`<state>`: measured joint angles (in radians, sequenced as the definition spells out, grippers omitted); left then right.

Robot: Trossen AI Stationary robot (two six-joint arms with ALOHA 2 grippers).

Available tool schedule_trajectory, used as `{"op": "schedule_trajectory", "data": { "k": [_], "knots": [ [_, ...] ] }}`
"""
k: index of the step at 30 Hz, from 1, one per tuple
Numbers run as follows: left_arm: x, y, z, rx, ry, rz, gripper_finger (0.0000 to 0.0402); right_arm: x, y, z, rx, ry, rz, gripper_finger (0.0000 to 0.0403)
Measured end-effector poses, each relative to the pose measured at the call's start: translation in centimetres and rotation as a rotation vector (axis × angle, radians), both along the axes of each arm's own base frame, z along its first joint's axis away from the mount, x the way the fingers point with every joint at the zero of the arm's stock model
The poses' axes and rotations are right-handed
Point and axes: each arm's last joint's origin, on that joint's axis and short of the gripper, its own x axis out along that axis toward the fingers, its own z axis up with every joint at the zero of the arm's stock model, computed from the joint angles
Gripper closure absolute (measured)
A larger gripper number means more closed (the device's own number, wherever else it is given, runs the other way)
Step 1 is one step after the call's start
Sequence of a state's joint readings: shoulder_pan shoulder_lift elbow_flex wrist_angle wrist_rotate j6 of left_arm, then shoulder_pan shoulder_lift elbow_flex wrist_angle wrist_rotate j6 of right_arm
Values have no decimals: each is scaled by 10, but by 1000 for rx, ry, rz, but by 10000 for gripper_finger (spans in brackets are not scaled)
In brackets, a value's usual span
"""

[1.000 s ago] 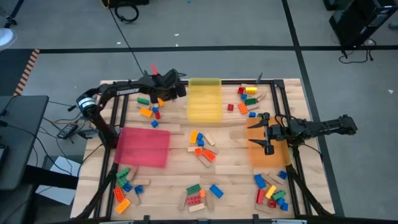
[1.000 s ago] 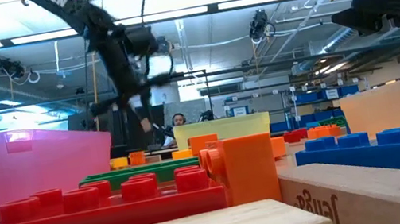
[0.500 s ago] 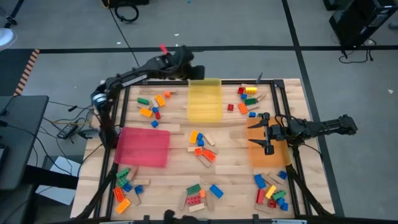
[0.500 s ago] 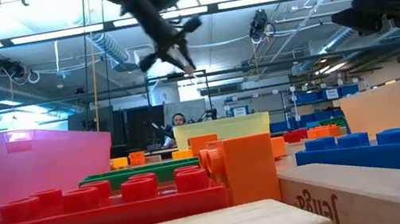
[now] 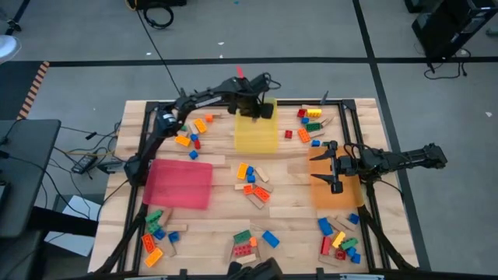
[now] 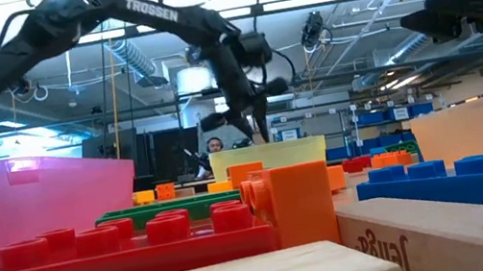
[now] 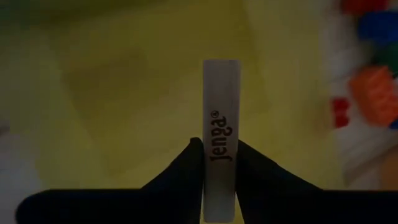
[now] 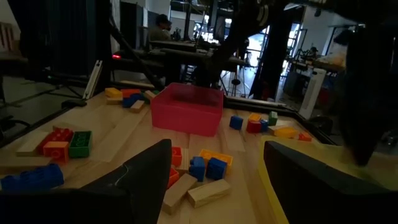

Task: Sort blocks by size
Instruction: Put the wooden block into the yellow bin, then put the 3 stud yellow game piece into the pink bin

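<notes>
The left arm is reaching across the far side of the wooden counter (image 5: 226, 222), having swung over from the scattered blocks near the counter's far left corner a moment ago. Its left hand (image 5: 263, 107) is now hanging above the far end of the yellow tray (image 5: 256, 134). The hand is clenched on a tan wooden block (image 7: 221, 130), held upright between the two fingers (image 7: 186, 168), with the yellow tray floor showing behind it. In my judgement the carry is nearly over and the block is about to be lowered or dropped into this tray.

The right hand (image 5: 333, 173) is waiting, fingers spread and gripping nothing, over the orange tray (image 5: 334, 190) on the counter's right side. The pink tray (image 5: 177, 183) is sitting at the left. Many coloured bricks are lying loose in clusters around the counter, unsorted.
</notes>
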<state>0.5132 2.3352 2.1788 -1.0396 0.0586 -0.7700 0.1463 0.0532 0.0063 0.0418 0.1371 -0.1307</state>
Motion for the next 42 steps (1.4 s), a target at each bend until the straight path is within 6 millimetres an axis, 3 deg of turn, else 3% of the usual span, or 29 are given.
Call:
{"op": "schedule_trajectory", "data": {
  "k": [6,17,25,36,42],
  "knots": [
    [7,-3,-25,-69,35,2,304,0,0,0,0,0,0,129],
    [8,-3,-22,-50,24,-20,299,0,0,0,0,0,0,130],
    [16,-6,27,117,-40,-124,299,0,0,0,0,0,0,132],
    [-1,-50,98,406,-19,-251,299,0,0,0,0,-2,0,129],
    [-2,-76,120,490,-29,-291,312,0,0,0,0,-2,0,133]
  ]
}}
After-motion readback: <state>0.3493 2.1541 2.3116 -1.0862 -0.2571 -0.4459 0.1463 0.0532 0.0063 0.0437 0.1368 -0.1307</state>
